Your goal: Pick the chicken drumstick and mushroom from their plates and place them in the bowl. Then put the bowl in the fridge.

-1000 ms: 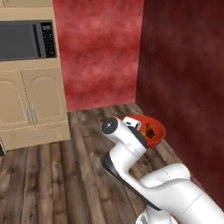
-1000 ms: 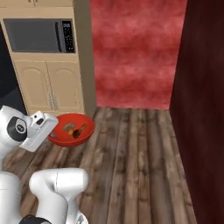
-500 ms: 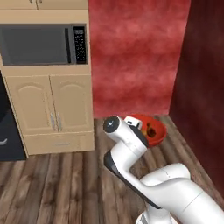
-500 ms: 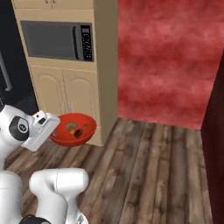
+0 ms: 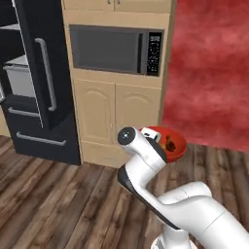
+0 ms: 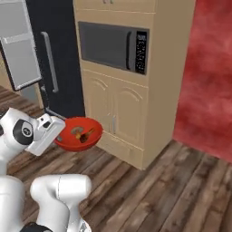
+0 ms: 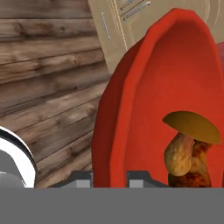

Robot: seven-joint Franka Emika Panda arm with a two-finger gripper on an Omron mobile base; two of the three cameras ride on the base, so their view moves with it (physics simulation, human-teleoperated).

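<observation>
My gripper (image 7: pixel 109 179) is shut on the rim of the glossy red bowl (image 7: pixel 144 100), which hangs in the air in front of the arm. The mushroom (image 7: pixel 190 127) and the brown chicken drumstick (image 7: pixel 197 169) lie together inside it. From the base cameras the bowl (image 5: pixel 172 145) (image 6: pixel 77 136) is level with the lower cabinet doors, and the gripper (image 6: pixel 58 130) clasps its near edge. The tall black fridge (image 5: pixel 48 73) (image 6: pixel 56 54) stands to the left, its door swung open onto grey inner shelves (image 5: pixel 19 78). The two plates are out of view.
A tan cabinet tower with a built-in microwave (image 5: pixel 114 48) (image 6: pixel 113 45) stands straight ahead, right of the fridge. A red wall (image 5: pixel 214 73) fills the right. The open fridge door (image 6: pixel 20 45) juts out at the left. Wooden floor lies below.
Both base views have swung left, so the cabinet and microwave slid right and the fridge came into sight. The bowl stays held in the gripper, same place relative to the arm.
</observation>
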